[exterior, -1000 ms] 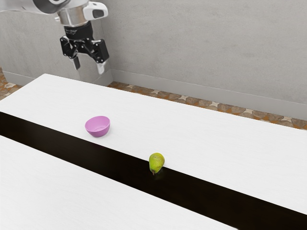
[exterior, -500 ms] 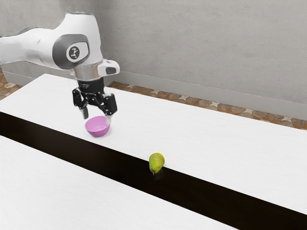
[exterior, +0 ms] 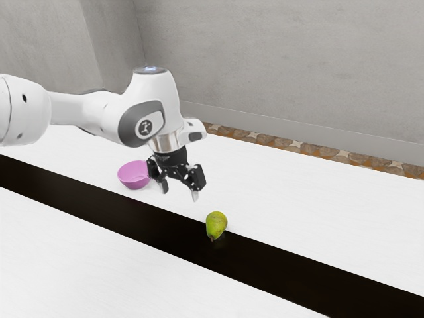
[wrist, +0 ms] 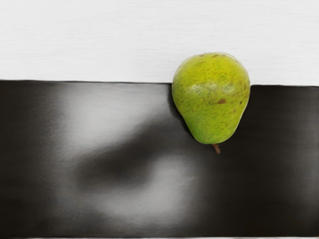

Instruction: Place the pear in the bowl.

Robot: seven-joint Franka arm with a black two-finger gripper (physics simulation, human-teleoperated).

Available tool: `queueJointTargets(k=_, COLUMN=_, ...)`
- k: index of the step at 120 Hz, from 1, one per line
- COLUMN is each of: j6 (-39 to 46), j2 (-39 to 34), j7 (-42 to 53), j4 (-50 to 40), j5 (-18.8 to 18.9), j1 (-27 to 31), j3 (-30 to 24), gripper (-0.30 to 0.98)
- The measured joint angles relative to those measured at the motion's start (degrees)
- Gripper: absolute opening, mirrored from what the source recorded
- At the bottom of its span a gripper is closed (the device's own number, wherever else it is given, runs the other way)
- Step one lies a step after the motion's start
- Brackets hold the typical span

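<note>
Pointing its stem [wrist: 217, 149] over the black band [wrist: 279, 179], pear [wrist: 211, 99] lying crosswise.

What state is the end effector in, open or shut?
Open. In the exterior view the end effector has its two fingers standing apart with nothing between them, and the pear rests on the table.

We count one pear [exterior: 216, 224] just below the exterior view's centre, one bowl [exterior: 134, 175] left of centre, and one table [exterior: 298, 192] with one dark band [exterior: 285, 258]. At the exterior view's left we have one arm [exterior: 86, 112], bearing one gripper [exterior: 179, 195] with two fingers [exterior: 195, 196]. We find one stem [wrist: 217, 148] on the pear.
</note>
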Motion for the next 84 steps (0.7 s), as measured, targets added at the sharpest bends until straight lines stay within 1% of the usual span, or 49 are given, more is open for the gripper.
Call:
queueJointTargets(k=15, j6=3.00, j2=4.10, j7=-1.02, j4=0.45, j5=-0.09, j1=-0.70, j3=-0.88, gripper=0.69)
queueJointTargets(k=31, j6=5.42, j2=5.53, j7=-2.01, j4=0.21, j5=-0.20, j1=-1.41, j3=-1.60, gripper=0.69)
queueJointTargets(k=43, j6=6.37, j2=8.74, j7=-2.78, j4=3.01, j5=-0.06, j1=-1.55, j3=-1.73, gripper=0.69)
queueJointTargets(k=63, j6=7.26, j2=11.44, j7=-3.84, j4=3.80, j5=0.07, j1=-1.83, j3=-1.75, gripper=0.69)
queueJointTargets(k=84, j6=7.17, j2=14.98, j7=-4.53, j4=8.71, j5=0.48, j1=-1.78, j3=-1.59, gripper=0.69)
